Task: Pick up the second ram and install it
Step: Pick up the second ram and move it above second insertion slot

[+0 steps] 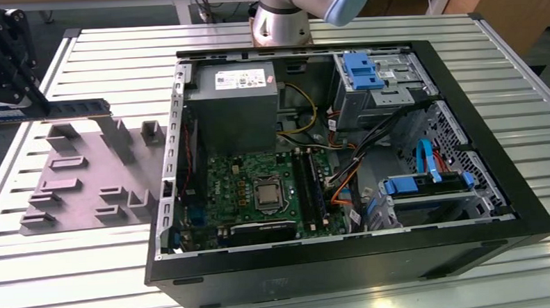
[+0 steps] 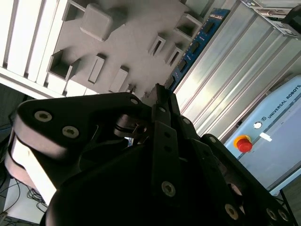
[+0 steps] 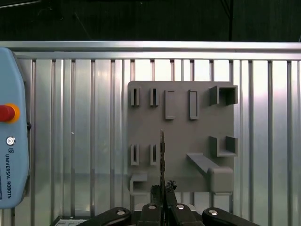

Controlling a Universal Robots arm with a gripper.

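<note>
The second ram (image 1: 83, 107) is held on its long edge in the upper left of the exterior view, level and clear of the surface, just above the far edge of the grey holder tray (image 1: 81, 183). It is gripped by the tool (image 1: 42, 107), whose fingers are closed on it partway along, so that board sticks out on both sides. In the first wrist view the ram (image 3: 162, 155) is seen edge-on, projecting from the closed tool (image 3: 162, 190) over the tray (image 3: 181, 136). In the second wrist view its blue board (image 2: 193, 47) is seen beyond the tool (image 2: 160, 94). The open computer case (image 1: 354, 262), with motherboard (image 1: 248, 176), is set on the slatted worktop (image 1: 76, 274), to the tray's right in the exterior view.
</note>
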